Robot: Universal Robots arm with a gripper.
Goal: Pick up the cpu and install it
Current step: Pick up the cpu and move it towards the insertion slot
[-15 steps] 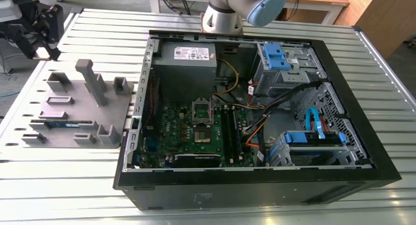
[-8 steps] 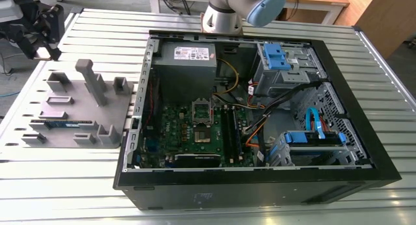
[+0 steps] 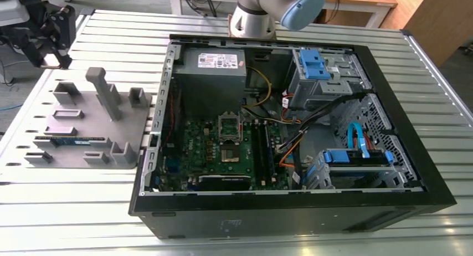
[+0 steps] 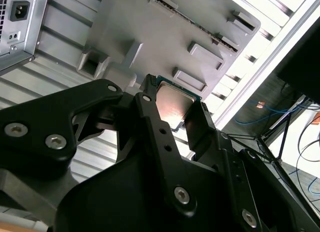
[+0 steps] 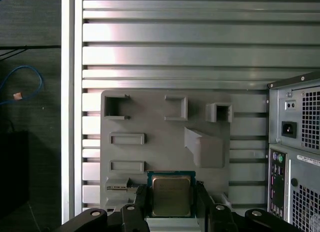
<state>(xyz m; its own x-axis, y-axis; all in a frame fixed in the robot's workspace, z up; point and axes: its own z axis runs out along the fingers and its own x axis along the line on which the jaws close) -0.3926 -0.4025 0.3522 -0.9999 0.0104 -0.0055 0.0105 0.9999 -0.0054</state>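
The cpu, gripped between the fingers, hangs over the grey fixture plate.

A slatted metal surface is occupied by an open computer case; a grey fixture plate is laid just beside the case, on the exterior view's left.

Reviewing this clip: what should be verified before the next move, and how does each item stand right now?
1. cpu clamped in the end effector: ok.
2. cpu sits square in the grip, in the first wrist view: ok.
3. cpu clear above the fixture plate: ok, it seems.
4. Computer case open, motherboard exposed: ok.
5. Socket empty and unlatched: ok.
6. Cables off the socket: ok; they run on the exterior view's right of it.
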